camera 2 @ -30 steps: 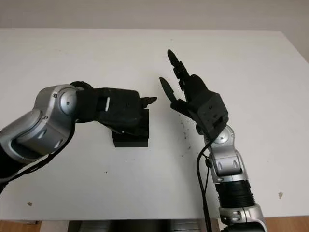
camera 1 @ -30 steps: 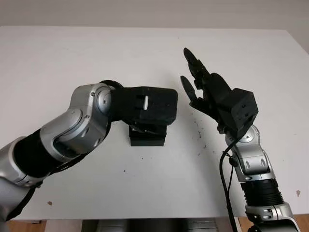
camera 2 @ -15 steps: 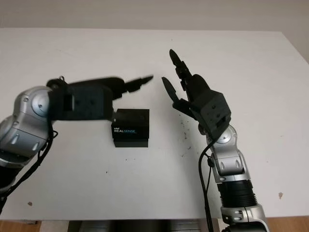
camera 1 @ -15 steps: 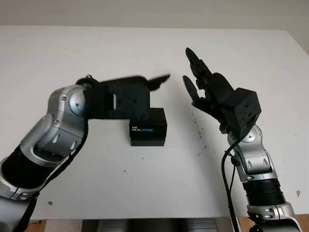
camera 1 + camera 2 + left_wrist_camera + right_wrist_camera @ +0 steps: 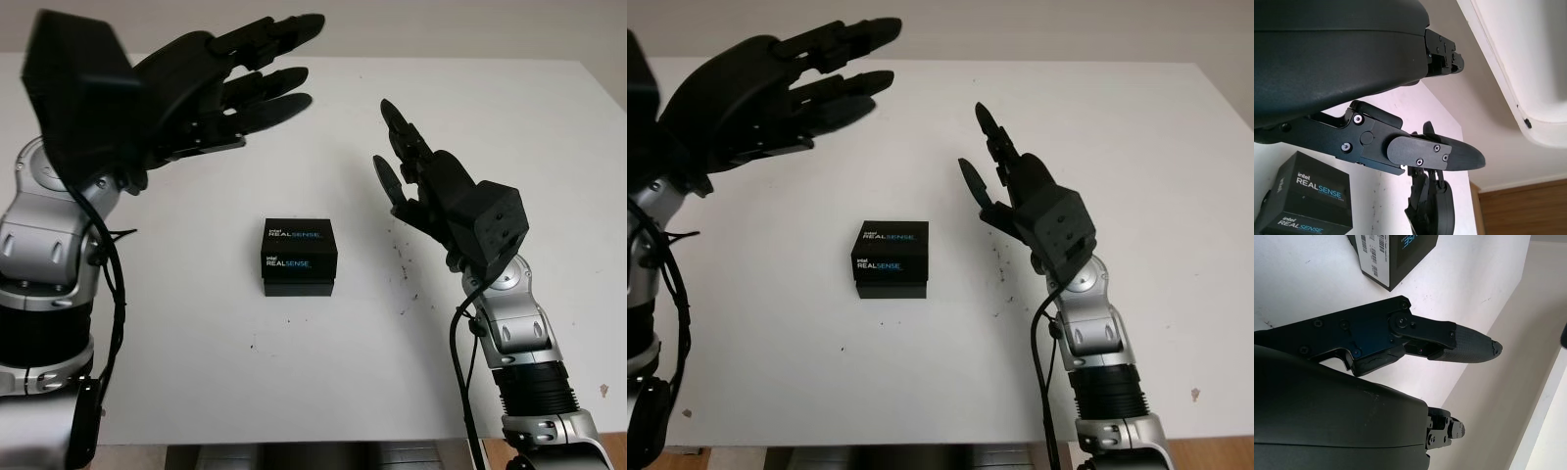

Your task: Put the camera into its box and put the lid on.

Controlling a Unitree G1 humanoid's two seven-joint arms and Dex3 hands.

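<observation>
Box: the black box point(image 5: 299, 258) sits near the middle of the white counter point(image 5: 323, 382), lid on and sitting square, no camera in sight.
Progress: judging by the closed lid, the camera is likely inside and the task looks finished; nothing seems left but to pull clear.
Right robot hand point(image 5: 400, 164): raised beside the box, apart from it, open, holding nothing.
Left robot hand point(image 5: 257, 73): lifted high beyond the box, open, touching nothing.

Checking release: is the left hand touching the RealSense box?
Apart. In the left eye view the left hand is raised well away from the box, with bare table between them.
</observation>
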